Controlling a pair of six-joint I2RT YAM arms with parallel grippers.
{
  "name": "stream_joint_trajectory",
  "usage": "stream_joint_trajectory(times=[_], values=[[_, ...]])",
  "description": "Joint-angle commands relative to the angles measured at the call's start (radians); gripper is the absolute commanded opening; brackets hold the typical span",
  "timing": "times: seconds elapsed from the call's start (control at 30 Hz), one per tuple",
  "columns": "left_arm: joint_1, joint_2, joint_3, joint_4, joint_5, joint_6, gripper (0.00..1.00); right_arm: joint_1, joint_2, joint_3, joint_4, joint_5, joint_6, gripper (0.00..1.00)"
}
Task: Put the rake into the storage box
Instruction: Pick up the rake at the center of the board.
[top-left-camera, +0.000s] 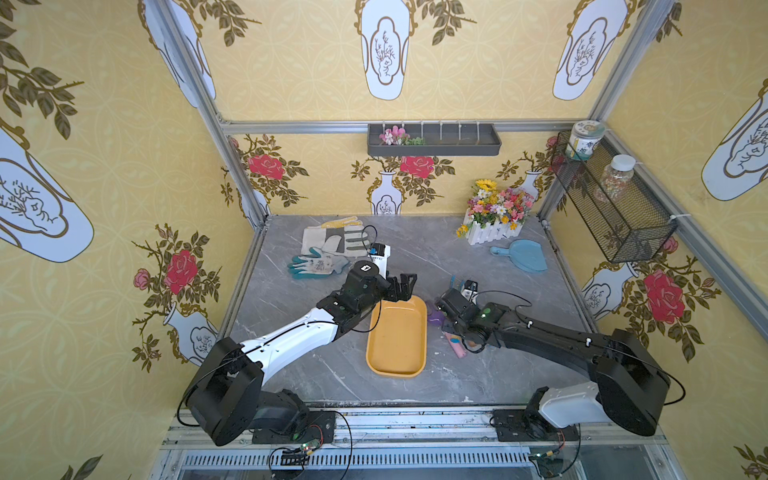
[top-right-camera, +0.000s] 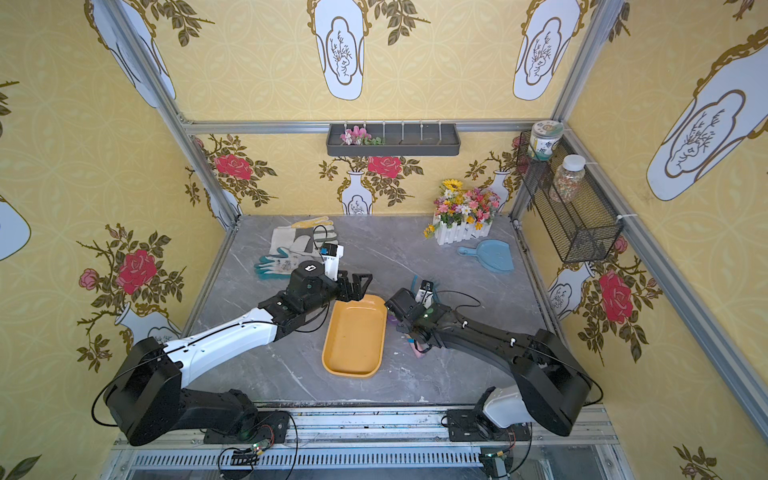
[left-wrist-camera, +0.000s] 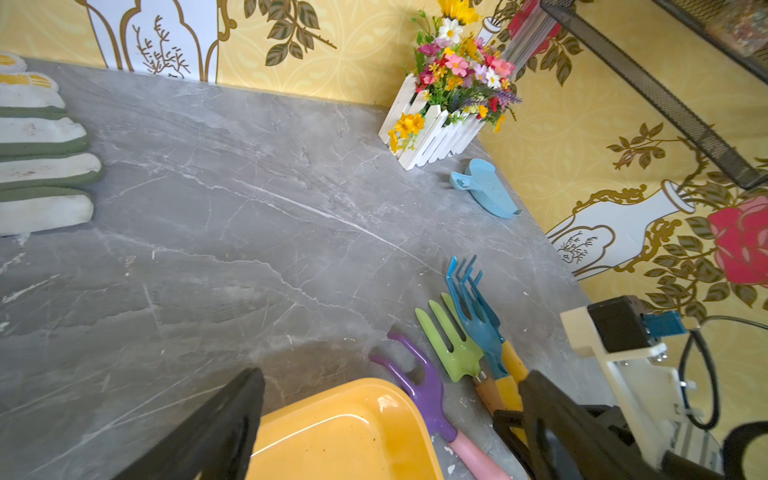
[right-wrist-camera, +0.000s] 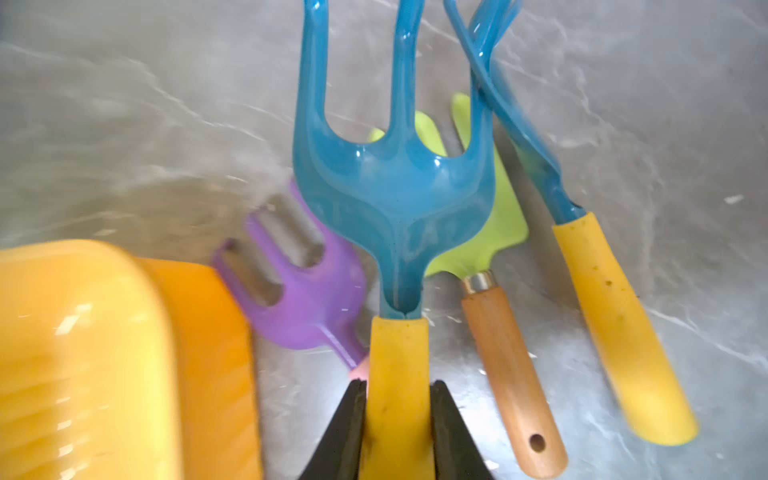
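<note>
Where the grey marble table (top-left-camera: 436, 249) fills the booth, two arms reach in from 7 and 5 o'clock. The left gripper (top-left-camera: 405, 286) hangs over the 12 o'clock end of the storage box (top-left-camera: 397, 340), its jaws spread wide with nothing between them. The right gripper (right-wrist-camera: 398, 386) is clamped narrowly on the yellow handle of the rake (right-wrist-camera: 395, 187), whose blue three-pronged head points toward 12. Whether it is clear of the table I cannot tell.

On the 3 o'clock wall a black mesh basket (top-left-camera: 615, 208) carries two jars (top-left-camera: 584, 139) (top-left-camera: 617, 176). On the 12 o'clock wall a dark grey trough (top-left-camera: 457, 145) holds one pink flower sprig (top-left-camera: 395, 135) at its 9 o'clock end.

The yellow-orange storage box lies at the table's middle, long side running 12 to 6. The rake is outside it, just off its 3 o'clock rim.

A white picket planter (top-left-camera: 494, 232) full of mixed flowers stands at 1 o'clock. Two gloves lie at 11, one white (top-left-camera: 332, 239) and one teal (top-left-camera: 316, 264). One pale blue scoop (top-left-camera: 521, 255) sits at 2.

I count four hand tools in the cluster. Besides the rake there is a purple fork (right-wrist-camera: 307, 291) nearest the box, a green fork (right-wrist-camera: 498, 216) with a wooden handle, and a second blue tool (right-wrist-camera: 532, 158) with a yellow handle.
</note>
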Motion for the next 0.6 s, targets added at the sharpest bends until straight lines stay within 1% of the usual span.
stream_joint_trajectory(times=[0.0, 0.07, 0.13, 0.23, 0.3, 0.4, 0.5, 0.57], values=[[0.002, -0.008, 0.011, 0.058, 0.086, 0.0, 1.0, 0.002, -0.075, -0.036, 0.17, -0.029, -0.133, 0.0], [0.002, -0.015, 0.012, 0.085, 0.136, -0.012, 1.0, -0.001, -0.133, -0.063, 0.243, -0.062, -0.206, 0.0], [0.003, -0.021, 0.012, 0.118, 0.188, -0.026, 1.0, -0.025, -0.174, -0.087, 0.318, -0.141, -0.265, 0.0], [0.004, -0.018, 0.019, 0.156, 0.26, -0.042, 1.0, -0.066, -0.208, -0.105, 0.396, -0.271, -0.296, 0.0], [0.003, -0.008, 0.02, 0.172, 0.305, -0.052, 1.0, -0.082, -0.216, -0.116, 0.454, -0.335, -0.302, 0.0], [0.004, 0.001, 0.008, 0.204, 0.342, -0.072, 1.0, -0.098, -0.208, -0.126, 0.543, -0.423, -0.292, 0.0], [0.005, 0.008, 0.005, 0.206, 0.345, -0.076, 1.0, -0.112, -0.191, -0.127, 0.584, -0.441, -0.268, 0.0], [0.005, 0.005, 0.005, 0.2, 0.34, -0.074, 1.0, -0.125, -0.18, -0.137, 0.605, -0.425, -0.249, 0.0]])
